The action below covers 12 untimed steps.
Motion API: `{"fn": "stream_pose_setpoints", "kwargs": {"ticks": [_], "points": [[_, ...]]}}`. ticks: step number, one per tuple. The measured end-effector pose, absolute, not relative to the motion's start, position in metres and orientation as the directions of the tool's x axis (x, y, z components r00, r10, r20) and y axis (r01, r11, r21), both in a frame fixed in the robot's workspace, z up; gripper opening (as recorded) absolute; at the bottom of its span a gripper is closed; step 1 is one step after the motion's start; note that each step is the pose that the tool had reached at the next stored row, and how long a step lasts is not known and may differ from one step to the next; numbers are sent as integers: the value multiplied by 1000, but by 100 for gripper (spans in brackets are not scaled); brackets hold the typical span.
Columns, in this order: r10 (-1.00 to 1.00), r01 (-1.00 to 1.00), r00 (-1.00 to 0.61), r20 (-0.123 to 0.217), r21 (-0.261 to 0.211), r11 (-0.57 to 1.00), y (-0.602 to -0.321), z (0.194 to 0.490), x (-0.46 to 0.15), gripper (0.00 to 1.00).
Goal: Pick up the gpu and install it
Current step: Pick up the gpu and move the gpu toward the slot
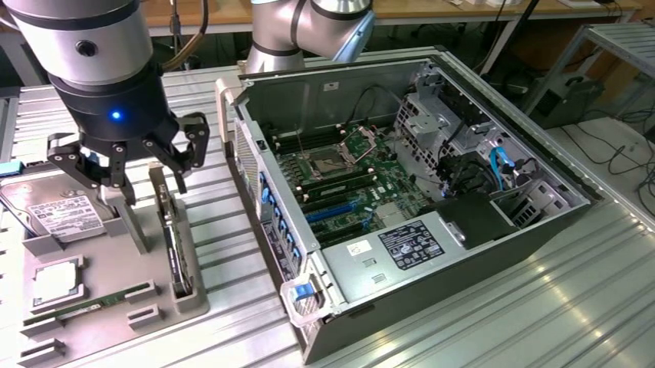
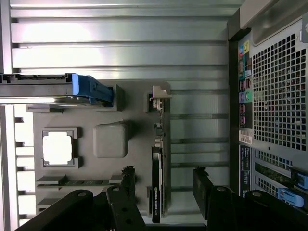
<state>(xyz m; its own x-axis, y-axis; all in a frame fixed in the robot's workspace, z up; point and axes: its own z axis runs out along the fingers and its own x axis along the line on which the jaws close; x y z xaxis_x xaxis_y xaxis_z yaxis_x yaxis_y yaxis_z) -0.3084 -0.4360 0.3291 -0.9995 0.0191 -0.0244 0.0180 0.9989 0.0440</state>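
While the end effector [image 1: 141, 172] hangs above the grey fixture tray [image 1: 113, 307] with its fingers spread wide and nothing between them, the step in hand is judged to be the approach to the grasp. The gpu [image 1: 174, 245] stands on its long edge in a slot of that tray, on the tabletop [image 1: 532, 307] just beside the open computer case [image 1: 338, 92]. Seen from the wrist, the gpu [image 2: 158, 163] appears edge-on as a thin dark strip, with one finger of the end effector [image 2: 164, 171] on either side of it. A good grasp would keep the card centred between the fingers, come down square to the tray, and close across the two flat faces so that the card is not levered in its slot. The long axis runs along the tray, roughly parallel with the case's near wall; the silver bracket [image 2: 159, 94] appears to point toward the hard drive [image 1: 57, 215] end, though it is hard to make out in the exterior view.
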Motion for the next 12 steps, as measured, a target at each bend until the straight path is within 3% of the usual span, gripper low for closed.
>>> {"fn": "stream_pose_setpoints", "kwargs": {"ticks": [12], "points": [[19,18,-1000,-24,44,999,-436,325,-308,60]]}}
